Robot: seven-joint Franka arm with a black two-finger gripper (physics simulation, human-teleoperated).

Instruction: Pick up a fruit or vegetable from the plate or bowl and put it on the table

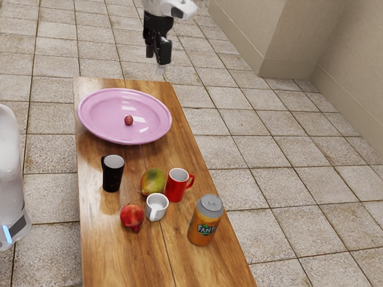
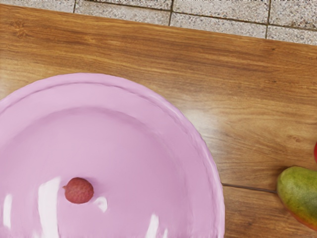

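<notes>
A small round fruit (image 1: 128,120) sits on the pink plate (image 1: 90,122), near the middle of its floor. It is dull red, lychee-like, and the wrist view brings out its finely pebbled skin and a little pointed nub on one side. Glossy white reflections lie near it on the plate.

The pincer (image 1: 155,63) is above and beyond the plate's far side in the exterior view, its fingers parted with nothing between them.

The wrist view gives a close look at the plate's ridged, raised rim, with the mango (image 2: 298,193) apart from it on the wooden counter (image 2: 247,89). The exterior view adds more along the counter: a black mug (image 1: 112,178) near the plate; the mango's green and reddish skin beside a red mug (image 1: 175,188); a white cup (image 1: 157,203) just beside both; a red pomegranate (image 1: 131,214) next to the cup; and an upright orange Fanta can (image 1: 202,232) with a silver top. Stone tiles (image 1: 239,155) cover the floor around the counter.
</notes>
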